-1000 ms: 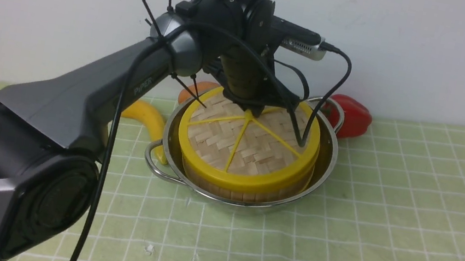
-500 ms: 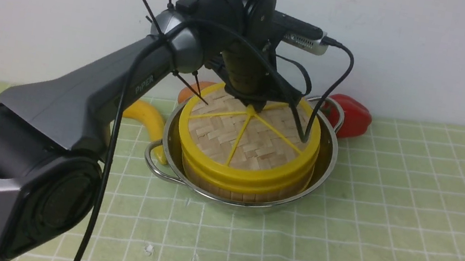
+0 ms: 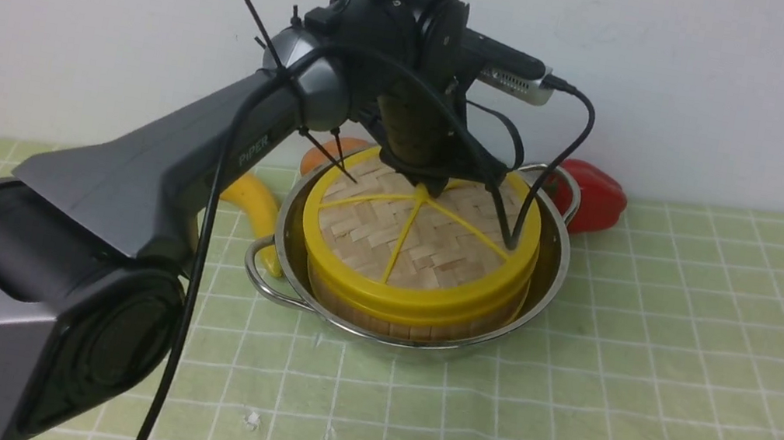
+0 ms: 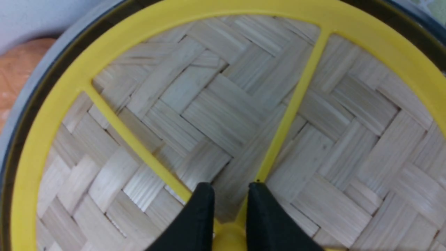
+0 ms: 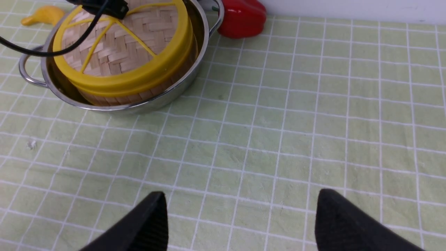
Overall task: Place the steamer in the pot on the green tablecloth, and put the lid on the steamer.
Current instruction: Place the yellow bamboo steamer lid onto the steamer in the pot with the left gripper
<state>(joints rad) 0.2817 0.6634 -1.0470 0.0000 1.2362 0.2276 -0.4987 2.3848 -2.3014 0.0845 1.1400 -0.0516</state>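
The lid (image 3: 427,245) is a flat woven bamboo disc with a thick yellow rim and thin yellow spokes meeting at a centre knob. It lies on the steamer (image 3: 415,324), whose upright wooden wall shows just beneath that rim. Both sit inside the pot (image 3: 548,276), at the centre of the front view, on the green tablecloth (image 3: 651,371) that covers the tabletop.

There is one lid, one steamer and one pot with two loop handles. One red pepper (image 3: 596,197) and one banana (image 3: 250,196) lie behind it.

The left tool (image 3: 426,181) has its fingers drawn close, pinching the knob; the left wrist view and the front view show this grip. The right tool (image 5: 241,195) appears only in the right wrist view, spread wide above the cloth, well apart from the pot.
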